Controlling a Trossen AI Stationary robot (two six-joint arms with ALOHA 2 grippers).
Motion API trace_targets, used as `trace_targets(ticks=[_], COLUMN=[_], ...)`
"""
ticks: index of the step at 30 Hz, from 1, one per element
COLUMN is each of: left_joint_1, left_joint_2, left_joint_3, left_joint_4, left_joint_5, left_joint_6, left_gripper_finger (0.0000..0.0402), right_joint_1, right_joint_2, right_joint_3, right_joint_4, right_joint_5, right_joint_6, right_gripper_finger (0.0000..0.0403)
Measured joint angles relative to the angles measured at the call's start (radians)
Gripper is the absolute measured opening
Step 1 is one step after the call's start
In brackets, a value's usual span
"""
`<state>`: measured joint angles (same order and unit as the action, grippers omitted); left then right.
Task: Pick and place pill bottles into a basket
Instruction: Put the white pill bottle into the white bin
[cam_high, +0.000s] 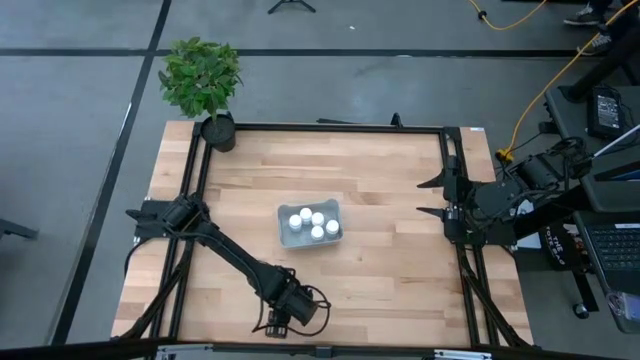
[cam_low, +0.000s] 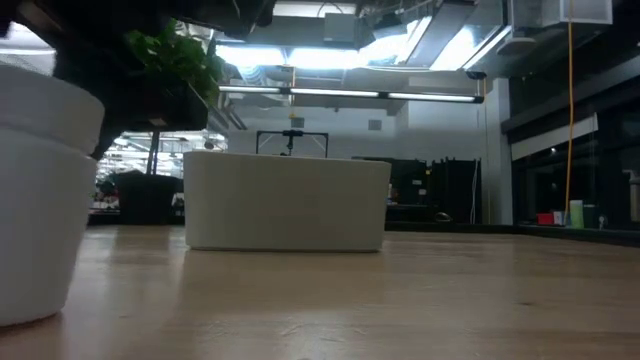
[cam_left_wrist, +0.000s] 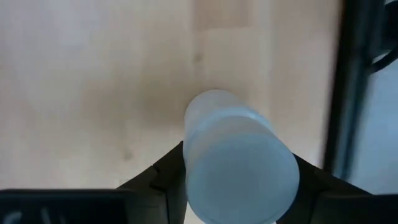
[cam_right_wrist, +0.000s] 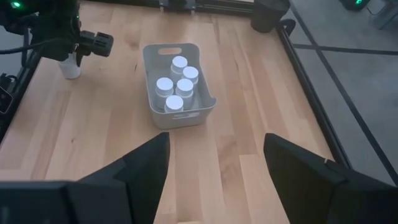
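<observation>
The pale blue-grey basket (cam_high: 310, 223) stands mid-table with several white pill bottles (cam_right_wrist: 177, 84) upright inside; it also shows in the low view (cam_low: 287, 202). One more pill bottle (cam_left_wrist: 239, 168) stands near the table's near edge, left of centre; it also shows in the low view (cam_low: 40, 200) and the right wrist view (cam_right_wrist: 70, 67). My left gripper (cam_high: 277, 322) is over it and shut on it. My right gripper (cam_high: 437, 197) waits open and empty at the table's right edge, level with the basket. My left gripper pinches the pill bottle between its two fingers (cam_left_wrist: 168, 177), one on each side of the upper part by the cap (cam_left_wrist: 193, 155). The fingers come from above, pointing down. The bottle is upright, with its base on the table (cam_low: 30, 318).
A black pot with a green plant (cam_high: 203, 85) stands at the table's far left corner. Black frame rails (cam_high: 448, 160) run along the table's edges. Bare wood lies between the basket and the held bottle.
</observation>
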<state>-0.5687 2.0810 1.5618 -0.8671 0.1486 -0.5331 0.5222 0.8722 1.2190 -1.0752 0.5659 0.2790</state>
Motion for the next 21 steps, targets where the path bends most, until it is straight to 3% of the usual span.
trace_targets(ticks=[21], left_joint_1=[0.239], left_joint_2=[-0.003], left_joint_3=[0.223], left_joint_4=[-0.443], left_joint_5=[-0.258], left_joint_6=[0.467], left_gripper_finger=[0.016], right_joint_1=[0.0], right_joint_2=[0.0], right_joint_3=[0.0], right_joint_4=[-0.003], right_joint_5=[0.017], right_joint_6=[-0.001], right_gripper_finger=[0.0261])
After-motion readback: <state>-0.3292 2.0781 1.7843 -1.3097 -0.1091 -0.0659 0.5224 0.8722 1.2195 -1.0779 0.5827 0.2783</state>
